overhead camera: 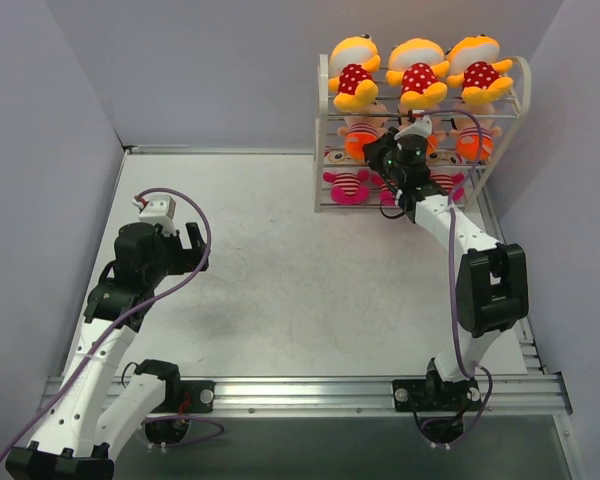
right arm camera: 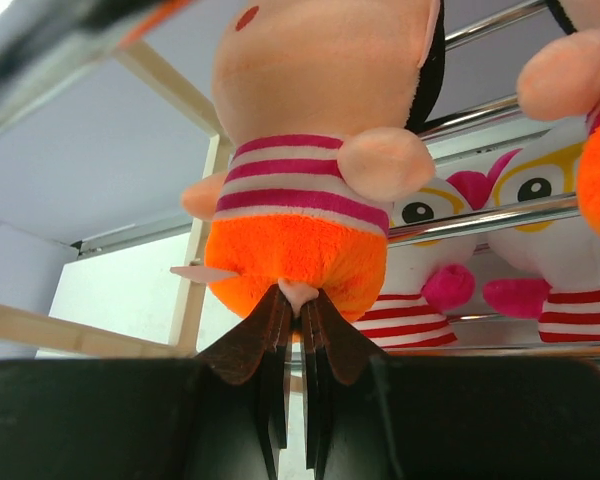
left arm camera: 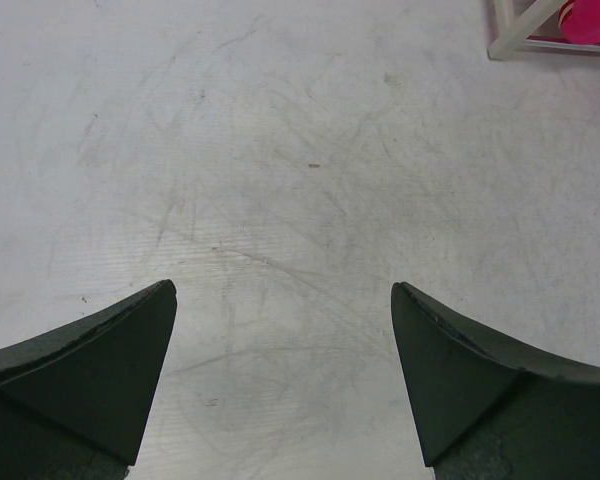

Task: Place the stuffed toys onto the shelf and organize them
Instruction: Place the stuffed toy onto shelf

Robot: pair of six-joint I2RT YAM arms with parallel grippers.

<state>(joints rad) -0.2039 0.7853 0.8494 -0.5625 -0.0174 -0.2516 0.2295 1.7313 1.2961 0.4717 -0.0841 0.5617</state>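
my right gripper (right arm camera: 298,300) is pinched together on a small nub under the orange bottom of the peach-faced doll (right arm camera: 300,190). i hold it at the middle tier of the shelf (overhead camera: 323,120), which stands in the far right corner of the bench (overhead camera: 270,270). the yellow dolls (overhead camera: 417,75) fill the top tier, and the white-faced dolls (right arm camera: 540,200) sit lowest. to do this well, i should settle the doll's bottom flat on the rods (right arm camera: 480,222), in the gap between the shelf's left side and its neighbour, before letting go. then i should back straight out toward the near edge, so nothing tips. my left gripper (left arm camera: 283,288) hangs with its jaws apart over bare bench near the left edge.
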